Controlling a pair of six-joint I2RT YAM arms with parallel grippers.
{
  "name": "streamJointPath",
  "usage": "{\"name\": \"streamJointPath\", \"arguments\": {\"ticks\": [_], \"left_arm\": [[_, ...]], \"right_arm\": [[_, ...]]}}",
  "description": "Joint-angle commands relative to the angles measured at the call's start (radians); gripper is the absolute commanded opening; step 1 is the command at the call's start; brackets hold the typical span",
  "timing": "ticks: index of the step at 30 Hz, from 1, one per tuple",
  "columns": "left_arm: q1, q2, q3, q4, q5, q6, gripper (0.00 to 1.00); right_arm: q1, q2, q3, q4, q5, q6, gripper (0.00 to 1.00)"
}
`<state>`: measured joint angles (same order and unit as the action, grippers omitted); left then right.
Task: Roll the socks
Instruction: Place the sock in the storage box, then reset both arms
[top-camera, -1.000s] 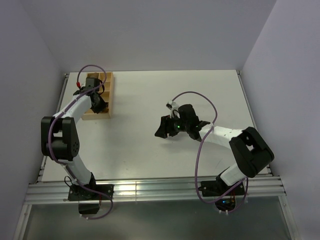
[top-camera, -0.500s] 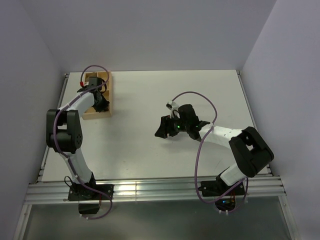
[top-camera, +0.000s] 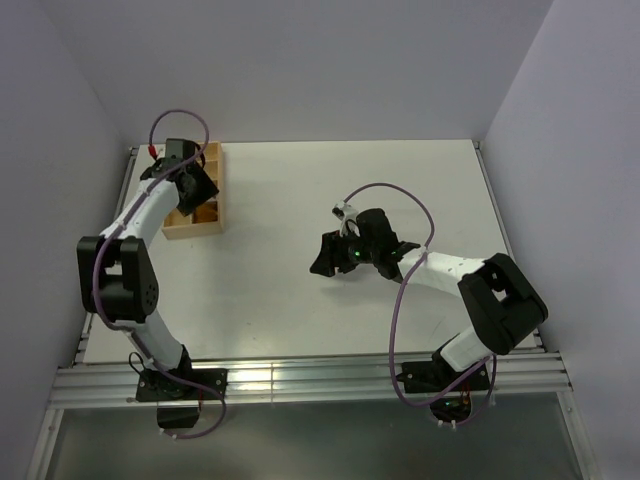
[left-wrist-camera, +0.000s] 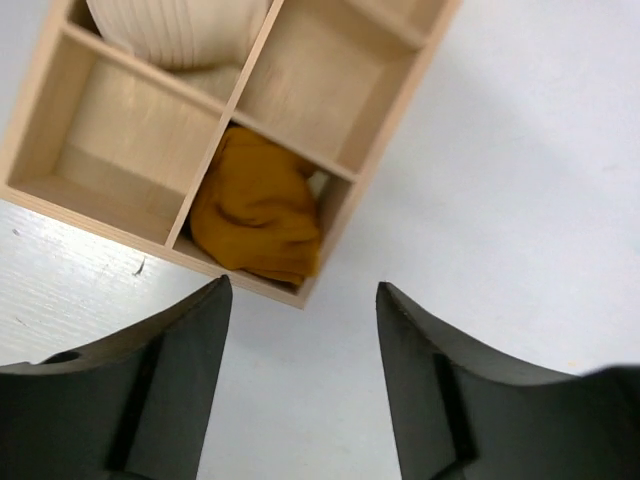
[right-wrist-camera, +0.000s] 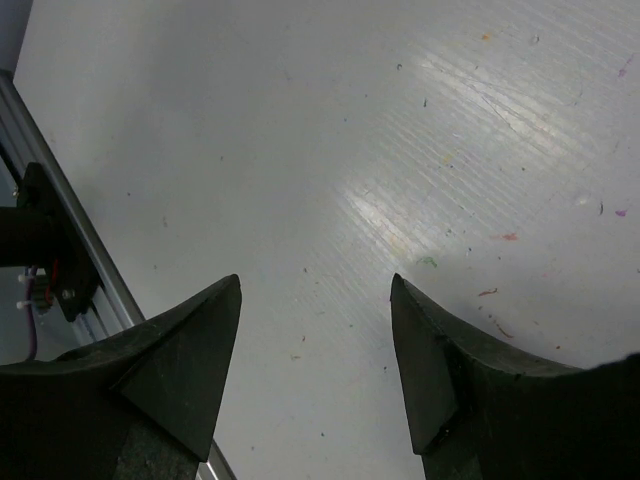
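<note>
- While the left claw (left-wrist-camera: 302, 283) hangs above the wooden box (left-wrist-camera: 110, 130) at the far-left corner of the desk (top-camera: 300, 190), its fingers stand apart with nothing between them.
- The sock (left-wrist-camera: 258, 210), mustard-orange, is bunched into a compact bundle and lies inside a corner compartment of the wooden box, pressed against the compartment walls.
- One cream bundle (left-wrist-camera: 180, 30) occupies the compartment diagonally adjacent to the sock.
- The right claw (right-wrist-camera: 316, 278) hangs over the middle of the desk, well apart from the wooden box; its fingers are spread wide and grip nothing.
</note>
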<state>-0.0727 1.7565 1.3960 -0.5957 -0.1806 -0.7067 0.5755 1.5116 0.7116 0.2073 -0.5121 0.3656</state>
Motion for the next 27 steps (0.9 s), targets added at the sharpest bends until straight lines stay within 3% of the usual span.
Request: {"name": "streamJointPath", "arguments": {"ticks": [1, 5, 10, 12, 20, 27], "left_arm": [[-0.002, -0.121, 0.087, -0.022, 0.004, 0.021, 0.67], [-0.002, -0.256, 0.097, -0.027, -0.006, 0.044, 0.8], [-0.002, -0.483, 0.012, 0.02, -0.051, 0.101, 0.87], [-0.002, -0.61, -0.012, 0.036, -0.088, 0.153, 0.99], [-0.004, -1.032, -0.092, 0.037, -0.243, 0.311, 1.0], [-0.093, -1.226, -0.08, -0.019, -0.387, 0.36, 1.0]], "right_arm": [[-0.008, -0.043, 0.009, -0.005, 0.027, -0.033, 0.69], [-0.008, -0.122, 0.04, -0.115, 0.128, -0.053, 0.7], [-0.008, -0.321, 0.15, -0.324, 0.302, -0.119, 0.72], [-0.008, -0.426, 0.205, -0.428, 0.415, -0.132, 0.73], [-0.008, -0.778, 0.365, -0.713, 0.871, -0.128, 0.8], [-0.008, -1.049, 0.413, -0.79, 1.156, -0.16, 0.89]]}}
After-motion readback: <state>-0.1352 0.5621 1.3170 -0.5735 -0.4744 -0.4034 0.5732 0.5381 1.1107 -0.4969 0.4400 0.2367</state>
